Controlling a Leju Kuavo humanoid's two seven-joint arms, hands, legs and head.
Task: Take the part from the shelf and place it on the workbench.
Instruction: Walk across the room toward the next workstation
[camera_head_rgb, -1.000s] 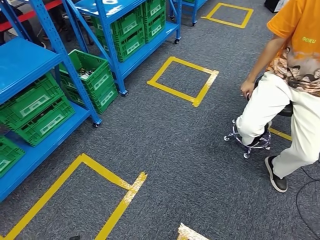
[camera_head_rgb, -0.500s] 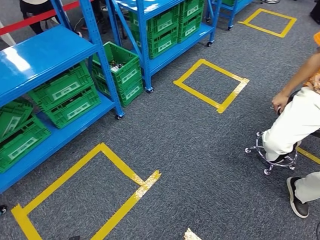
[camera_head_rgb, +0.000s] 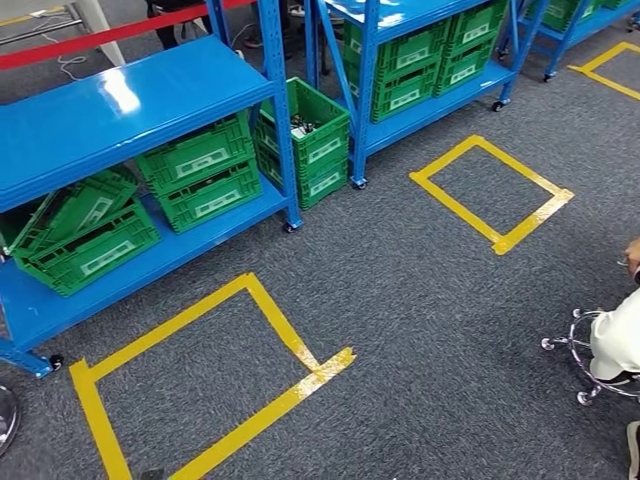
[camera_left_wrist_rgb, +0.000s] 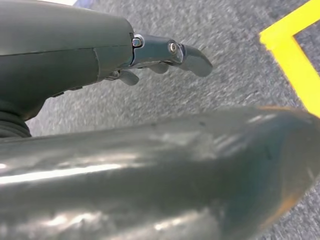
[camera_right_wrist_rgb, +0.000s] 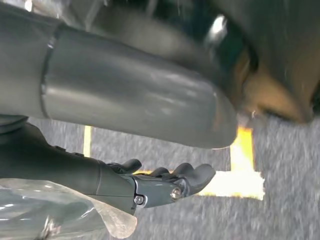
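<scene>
We judge that the task is at its very beginning: nothing is taken yet, and the whole work of picking and carrying is left to do.

The biggest thing before us is the blue metal shelf rack (camera_head_rgb: 113, 100), which fills the upper left of the head view, with a second blue rack (camera_head_rgb: 407, 15) in the upper middle. On the lower level of the first rack lie several green plastic crates (camera_head_rgb: 200, 170) with white labels. One more open green crate (camera_head_rgb: 313, 125) stands on the grey carpet floor (camera_head_rgb: 423, 330) between the two racks, and we see small dark and pale pieces inside it. This may be the part we need, but it is too small to say for sure. A square of yellow tape (camera_head_rgb: 204, 380) lies on the floor at the lower middle, just in front of the first rack. No bench is seen.

Our left hand (camera_left_wrist_rgb: 166, 55) hangs down over the carpet with the fingers stretched out and apart, holding nothing. Our right hand (camera_right_wrist_rgb: 166, 182) is the same, loosely spread and empty, above a strip of yellow tape. Both hands are well apart from the crates.

At the right edge a person in white trousers (camera_head_rgb: 615, 340) sits on a wheeled stool (camera_head_rgb: 585, 360).
</scene>
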